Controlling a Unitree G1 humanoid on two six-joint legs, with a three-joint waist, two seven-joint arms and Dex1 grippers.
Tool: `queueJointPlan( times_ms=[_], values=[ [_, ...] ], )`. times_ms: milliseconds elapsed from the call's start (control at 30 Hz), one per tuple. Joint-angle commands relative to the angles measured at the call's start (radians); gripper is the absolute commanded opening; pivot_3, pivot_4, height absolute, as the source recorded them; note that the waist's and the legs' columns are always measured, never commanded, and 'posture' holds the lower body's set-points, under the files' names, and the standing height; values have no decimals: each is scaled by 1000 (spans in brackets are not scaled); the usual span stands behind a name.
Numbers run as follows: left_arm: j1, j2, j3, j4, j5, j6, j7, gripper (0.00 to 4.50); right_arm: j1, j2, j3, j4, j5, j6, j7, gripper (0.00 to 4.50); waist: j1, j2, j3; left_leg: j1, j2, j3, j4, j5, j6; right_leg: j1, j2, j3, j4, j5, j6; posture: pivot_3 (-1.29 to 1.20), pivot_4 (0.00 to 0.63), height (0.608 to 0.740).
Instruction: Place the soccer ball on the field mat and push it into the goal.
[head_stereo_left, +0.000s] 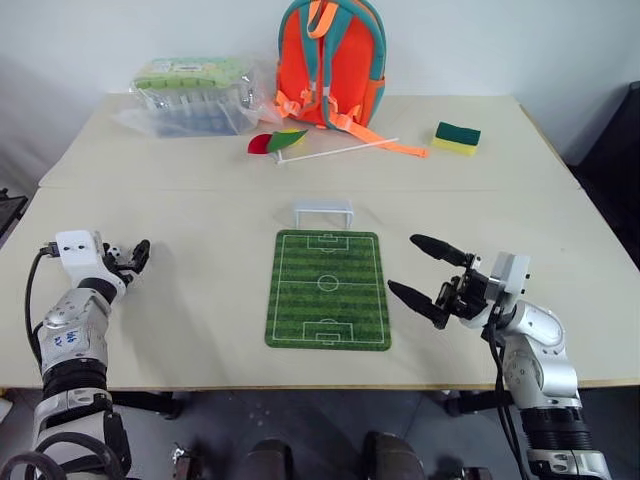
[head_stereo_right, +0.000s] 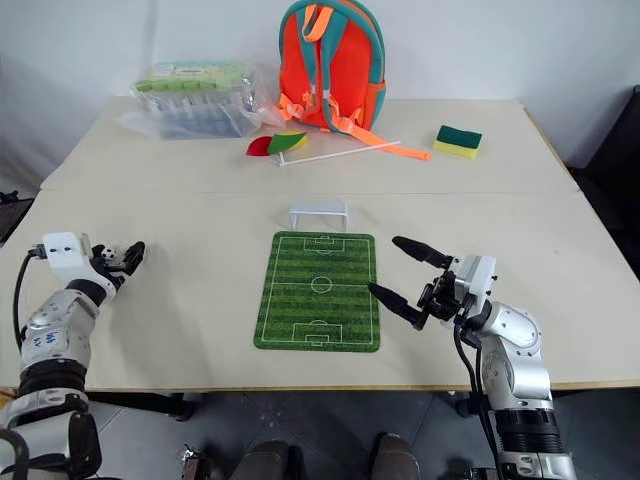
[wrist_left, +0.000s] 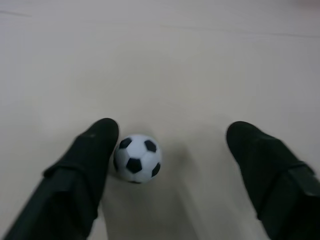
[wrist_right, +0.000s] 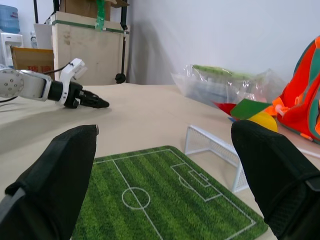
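The soccer ball (wrist_left: 137, 158), tiny and white with black patches, lies on the table at the near left. It sits between the fingers of my left gripper (head_stereo_left: 132, 257). The ball touches one finger (wrist_left: 87, 155) while the other finger (wrist_left: 265, 160) stands well apart, so this gripper is open. The field mat (head_stereo_left: 327, 290) lies flat in the middle, with the white goal (head_stereo_left: 323, 212) at its far end. My right gripper (head_stereo_left: 405, 265) hovers just right of the mat, open and holding nothing, its fingers pointing across the mat.
At the back of the table stand an orange backpack (head_stereo_left: 330, 62), a clear plastic package (head_stereo_left: 190, 95) and a green-and-yellow sponge (head_stereo_left: 456, 138). A white stick (head_stereo_left: 335, 151) and red, green and yellow pieces (head_stereo_left: 277, 141) lie in front of the backpack.
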Motion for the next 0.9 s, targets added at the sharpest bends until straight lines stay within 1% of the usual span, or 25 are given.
queueJointPlan(
  times_ms=[33,67,100,200,233,267,367,467,500,533,567,600,633,733,800,900],
  values=[
    [-19,17,6,29,9,-36,-6,2530,17,-3,-13,-40,13,2,-10,4500,1,0,0,0,0,0,0,0,0,0,0,0,0,0,0,0,150,740],
    [-21,18,5,38,11,-40,-8,2269,21,-3,-14,-40,13,1,-10,4500,1,0,0,0,0,0,0,0,0,0,0,0,0,0,0,0,150,740],
    [-23,18,5,47,12,-44,-9,1868,24,-4,-15,-39,13,0,-9,4500,1,0,0,0,0,0,0,0,0,0,0,0,0,0,0,0,150,740],
    [-22,23,6,61,16,-56,-13,915,30,-3,-19,-26,11,-12,-1,4500,0,0,0,0,0,0,0,0,0,0,0,0,0,0,0,0,150,740],
    [-19,24,9,60,13,-68,-22,850,30,-4,-20,-24,10,-15,-1,4500,0,0,0,1,0,1,0,0,0,0,0,0,1,0,0,0,150,740],
    [-13,19,19,36,-11,-91,-66,850,30,-7,-23,-19,8,-21,3,4500,0,0,0,1,0,1,0,0,0,0,0,1,1,0,0,0,150,740],
    [25,-3,34,-99,-103,-161,-256,850,28,-33,-51,2,15,-35,23,4500,0,0,0,0,0,1,0,0,0,0,0,0,0,0,0,0,150,740],
    [79,-14,2,-258,-184,-149,-455,850,34,-76,-82,4,38,-29,58,4500,3,0,0,-1,0,0,0,0,0,0,0,0,0,0,0,0,150,740],
    [116,-11,-34,-359,-225,-114,-551,850,44,-102,-97,1,48,-24,83,4500,2,0,0,-1,0,0,0,0,0,0,0,0,0,0,0,0,150,740],
    [157,-1,-86,-472,-256,-81,-648,850,66,-144,-111,-1,51,-34,137,4500,3,0,0,-1,0,1,0,0,0,0,0,0,-1,0,0,0,150,740],
    [186,17,-163,-580,-272,-22,-735,850,103,-202,-128,4,56,-52,223,4500,6,0,0,-1,0,1,0,0,0,0,-1,0,0,0,0,0,150,740],
    [207,32,-245,-669,-263,3,-815,850,144,-258,-146,6,70,-46,303,4500,13,0,0,-1,0,1,0,-1,1,0,-1,0,-1,0,0,0,150,740],
    [218,41,-294,-719,-251,18,-857,850,171,-294,-156,8,84,-41,353,4500,21,1,1,-1,0,1,0,-1,1,1,-1,0,-1,0,0,0,150,740],
    [217,31,-435,-780,-178,6,-933,850,227,-348,-181,21,99,-35,408,4500,24,1,1,0,0,3,0,-1,2,1,0,1,-2,0,0,0,150,740],
    [185,-5,-540,-757,-88,-62,-963,850,260,-359,-194,29,87,-47,428,4500,22,1,0,2,1,4,1,-1,1,1,0,3,-1,0,0,0,150,740],
    [131,-79,-618,-690,-1,-119,-934,850,300,-360,-204,12,79,-55,422,4500,25,1,1,2,1,6,1,-1,1,1,0,4,-1,0,0,0,150,740]
  ],
)
